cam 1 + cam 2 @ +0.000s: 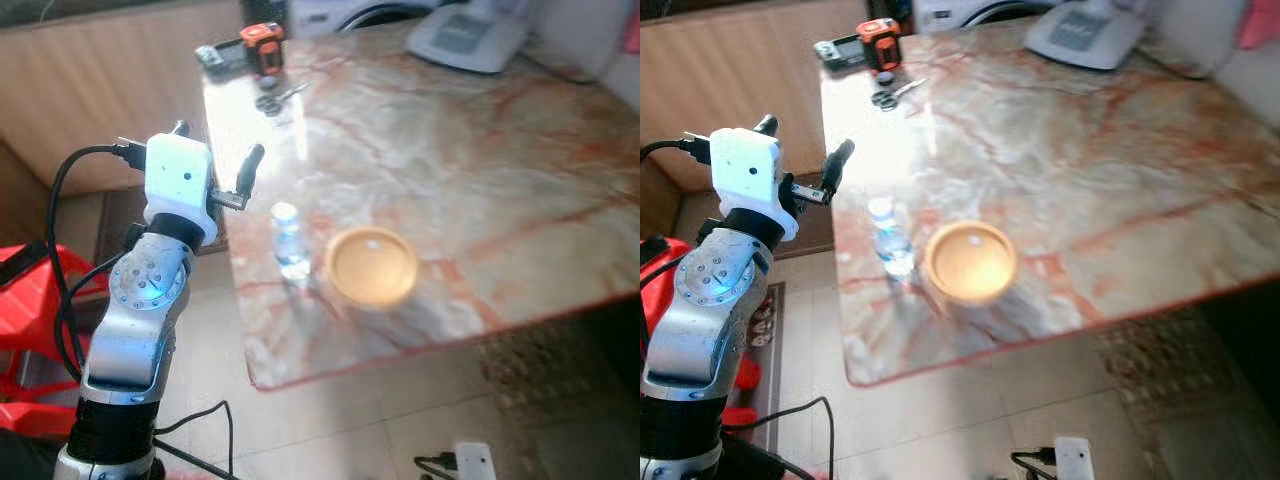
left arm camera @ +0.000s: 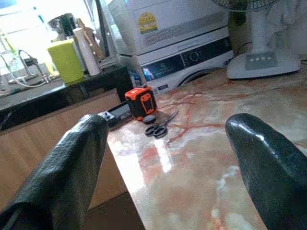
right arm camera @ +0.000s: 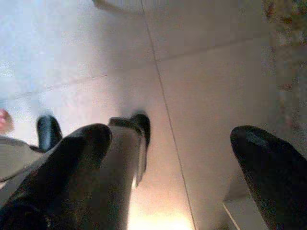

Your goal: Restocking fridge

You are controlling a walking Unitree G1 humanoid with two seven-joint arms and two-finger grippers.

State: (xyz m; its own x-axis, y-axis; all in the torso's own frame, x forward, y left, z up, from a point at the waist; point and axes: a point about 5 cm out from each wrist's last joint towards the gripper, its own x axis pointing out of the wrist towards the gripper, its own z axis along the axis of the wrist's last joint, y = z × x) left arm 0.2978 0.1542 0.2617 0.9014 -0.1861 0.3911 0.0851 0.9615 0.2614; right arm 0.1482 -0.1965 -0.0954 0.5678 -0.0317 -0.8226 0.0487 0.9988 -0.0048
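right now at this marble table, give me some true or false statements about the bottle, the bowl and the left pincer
1. The water bottle stands upright beside the bowl. True.
2. The left pincer is shut on the bottle. False: it is open, raised by the table's edge, holding nothing.
3. The bowl sits near the table's front edge. True.
4. The scissors lie inside the bowl. False: they lie at the far corner, by the orange tape measure.
5. The right pincer points down at the tiled floor. True.

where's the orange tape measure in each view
left eye view: orange tape measure at the marble table's far left corner, scissors just nearer.
right eye view: same corner, top left.
left wrist view: mid-frame, beyond the open left pincer.
right wrist view: not in it; floor.
Shared landmark: the scissors.
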